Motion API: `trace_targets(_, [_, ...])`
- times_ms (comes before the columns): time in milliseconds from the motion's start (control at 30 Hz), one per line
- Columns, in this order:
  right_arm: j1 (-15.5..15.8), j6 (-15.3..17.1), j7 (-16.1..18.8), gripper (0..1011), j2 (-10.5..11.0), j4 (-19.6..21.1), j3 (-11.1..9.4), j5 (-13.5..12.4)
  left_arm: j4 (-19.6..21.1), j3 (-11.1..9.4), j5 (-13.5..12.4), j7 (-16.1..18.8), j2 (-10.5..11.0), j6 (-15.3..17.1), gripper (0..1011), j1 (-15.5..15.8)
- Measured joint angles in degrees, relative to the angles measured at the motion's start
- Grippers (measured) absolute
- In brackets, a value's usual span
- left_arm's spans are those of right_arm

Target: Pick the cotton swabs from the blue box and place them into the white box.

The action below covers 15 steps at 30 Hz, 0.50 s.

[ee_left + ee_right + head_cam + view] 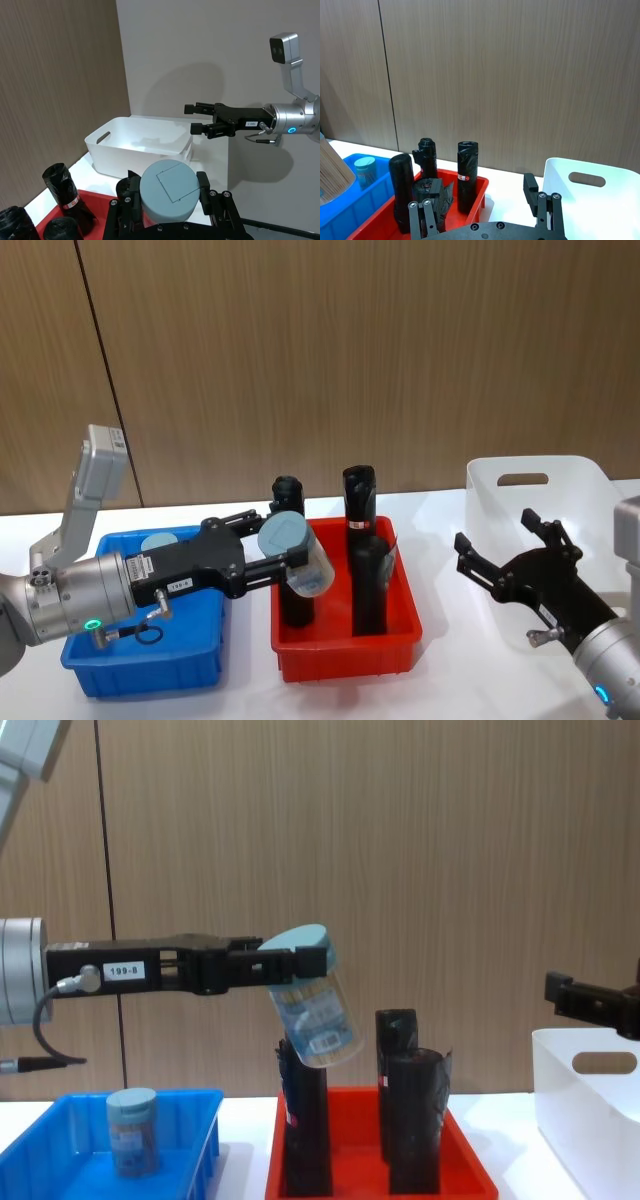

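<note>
Clear, glossy plastic for the cotton swabs tub (318,1015), matt pale blue for its lid (167,192). Smooth, faintly shiny plastic for the blue box (140,675), red bin (345,660) and white box (585,485). Crinkled glossy black film round the cylinders (370,590). Matt wood grain across the wall (350,350).

pale blue lid and blue-white patterned label on the clear cotton swabs tub (314,998); bright blue box (140,675); red bin (345,658) holding black cylinders (370,585); white box (580,485); brown wood-grain wall (350,340).
</note>
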<state>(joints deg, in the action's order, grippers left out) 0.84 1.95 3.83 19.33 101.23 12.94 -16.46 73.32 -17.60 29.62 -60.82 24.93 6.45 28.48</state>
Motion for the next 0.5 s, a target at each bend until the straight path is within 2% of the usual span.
trace_targets(333, [-0.03,0.01,0.24,1001,0.00,0.00,-0.04,0.00,-0.16,-0.23,-0.30,-0.14,0.03,0.19,674,0.32])
trace_targets(500, [-0.23,0.14,1.55,1001,0.18,0.09,-0.17,-0.26,-0.20,-0.29,-0.38,-0.17,0.05,0.24,674,0.40])
